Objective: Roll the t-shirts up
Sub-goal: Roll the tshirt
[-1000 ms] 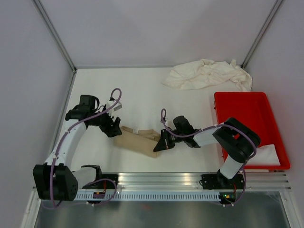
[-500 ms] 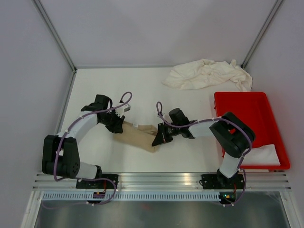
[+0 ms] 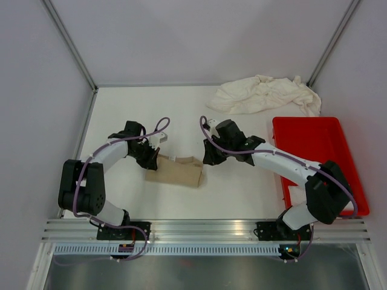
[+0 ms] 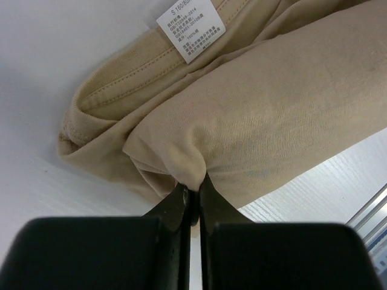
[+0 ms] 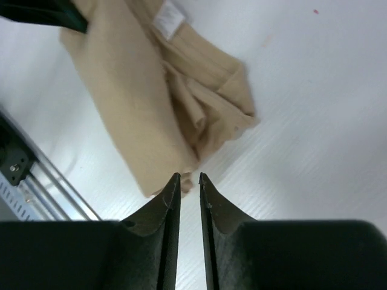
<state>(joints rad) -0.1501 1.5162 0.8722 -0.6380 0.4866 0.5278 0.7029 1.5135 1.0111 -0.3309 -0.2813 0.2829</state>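
Note:
The tan t-shirt (image 3: 176,171) lies as a loose roll on the white table, its white neck label (image 4: 190,29) facing up. My left gripper (image 3: 151,159) is at the roll's left end, jaws shut on a pinch of the tan fabric (image 4: 272,109). My right gripper (image 3: 209,158) hovers just off the roll's right end, slightly open with nothing between its fingers; the tan roll (image 5: 127,90) lies beyond its tips (image 5: 188,176). A heap of cream-white t-shirts (image 3: 263,94) sits at the back right.
A red plastic tray (image 3: 314,130) stands at the right, partly under my right arm. Grey walls close in the table on the left, back and right. An aluminium rail (image 3: 205,229) runs along the near edge.
My left gripper moved in and shut on the roll's left end. My right gripper let go of the right end, opened a little and drew back. The roll now lies more level.

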